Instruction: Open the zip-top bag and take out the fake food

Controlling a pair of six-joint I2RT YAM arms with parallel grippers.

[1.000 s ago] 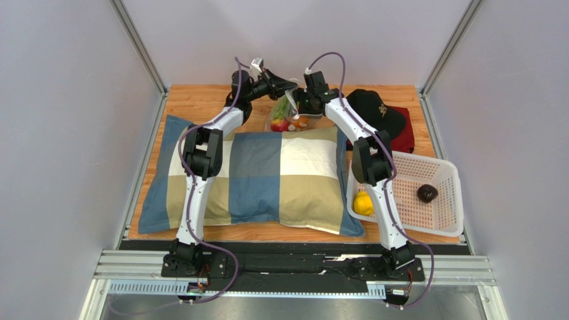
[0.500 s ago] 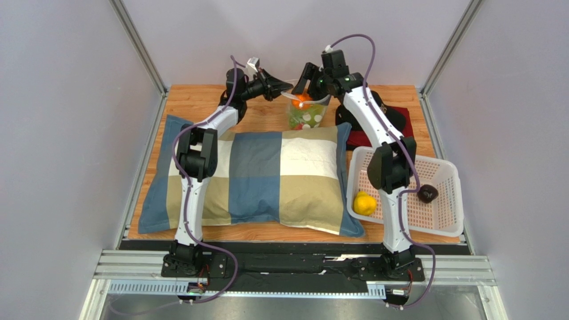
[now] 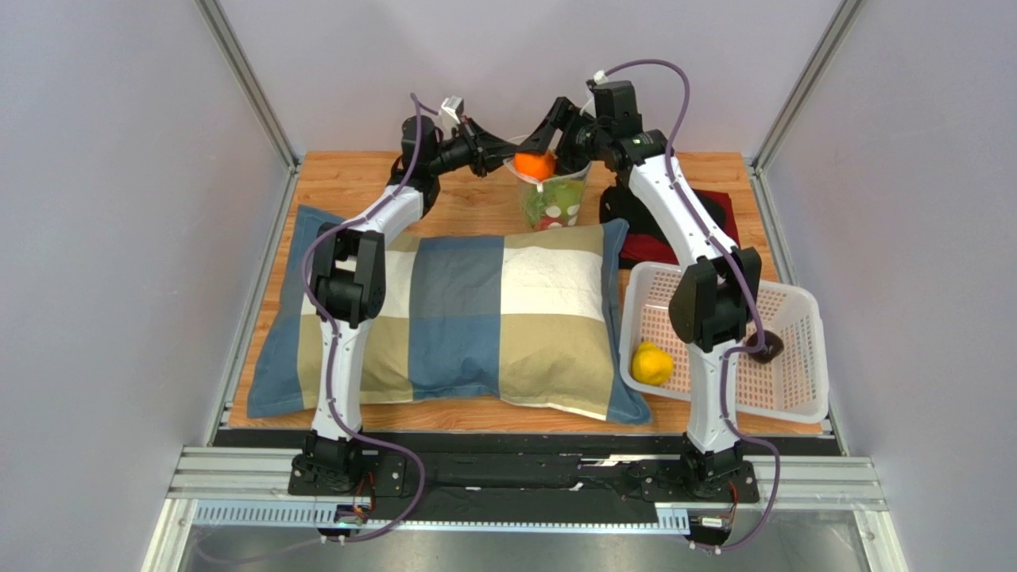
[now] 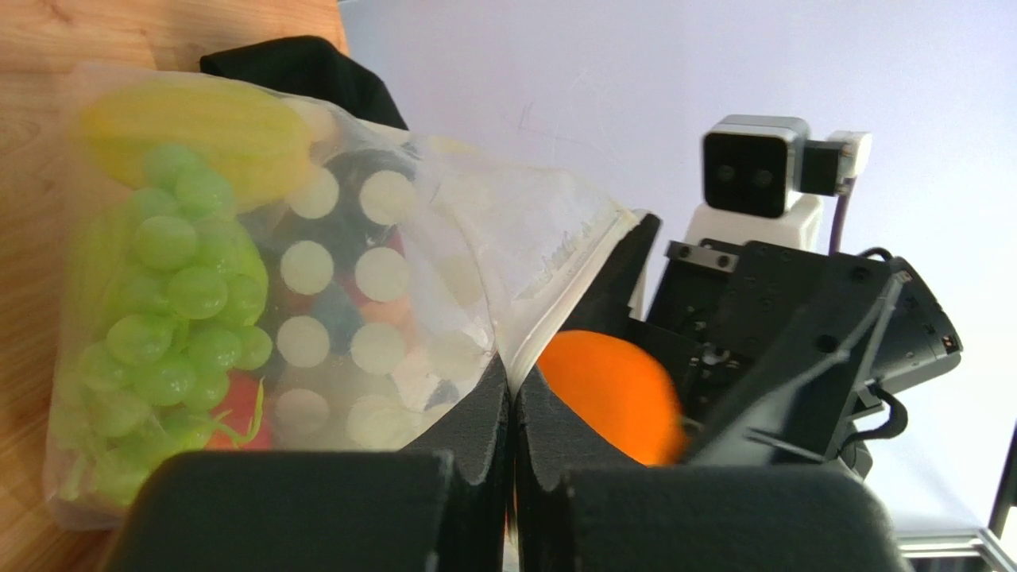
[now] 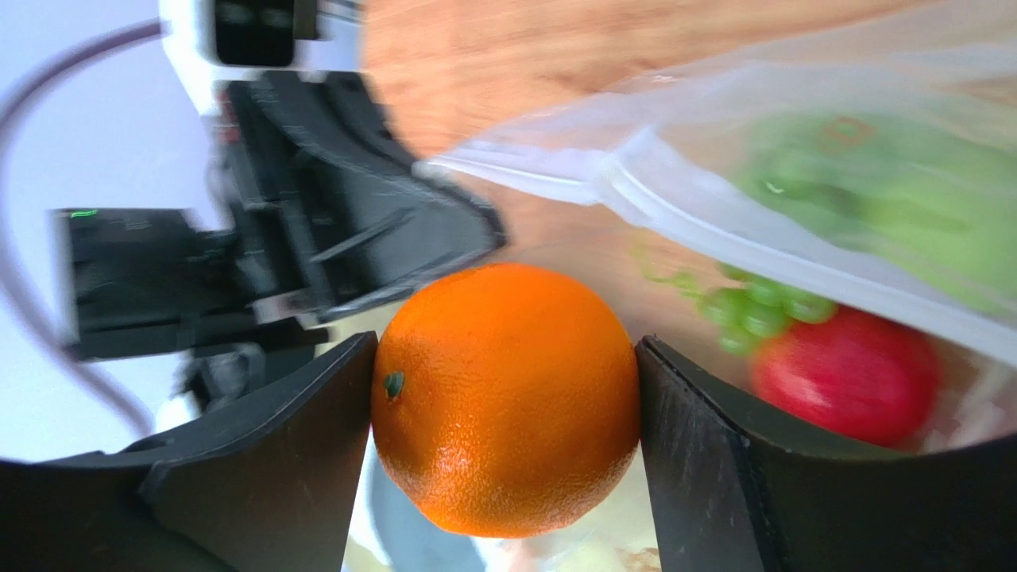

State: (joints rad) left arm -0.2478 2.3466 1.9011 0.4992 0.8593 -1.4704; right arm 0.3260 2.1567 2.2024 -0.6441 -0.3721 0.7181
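Orange (image 5: 507,399) sits clamped between right fingers (image 5: 281,477), just above zip-top bag (image 3: 552,205)

On my feed, the wooden surface (image 3: 358,181) sits boxed in by three plain, pale grey-lilac walls: a back wall (image 3: 525,60), a left wall (image 3: 108,238) and a right wall (image 3: 919,238). Slanting aluminium posts (image 3: 247,81) mark the back corners. An aluminium rail (image 3: 836,477) runs along the near edge. The light is soft and even.
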